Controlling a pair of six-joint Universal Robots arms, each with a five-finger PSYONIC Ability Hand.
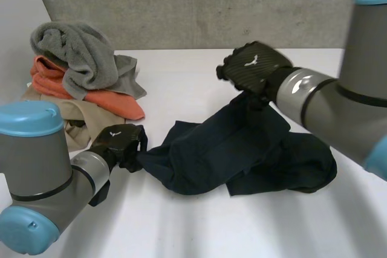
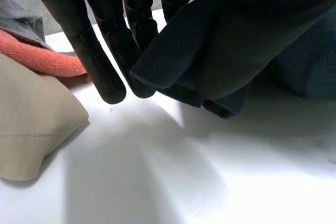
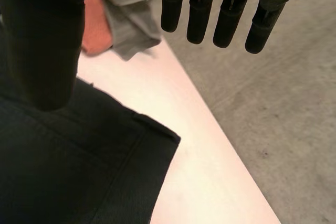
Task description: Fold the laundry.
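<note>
Heaped at the left of the counter (image 1: 181,228): grey towel (image 1: 78,52) over orange towel (image 1: 118,104) over beige cloth (image 1: 91,116). Just right of the heap, pinched in the left robot hand (image 1: 118,140), fingers (image 2: 100,66) against the fold: the left end of a dark navy garment (image 1: 205,155), crumpled across the counter's middle. Further right, above the garment's raised far part and touching it: right robot hand (image 1: 254,64); open, not grasping.

I'm counting one dark navy garment (image 1: 242,149), one grey towel (image 1: 78,52), one orange towel (image 1: 118,104) and one beige cloth (image 1: 91,116): four laundry pieces on one white table (image 1: 181,228). I'm also seeing two black hands, the left hand (image 1: 121,140) and the right hand (image 1: 251,64).
</note>
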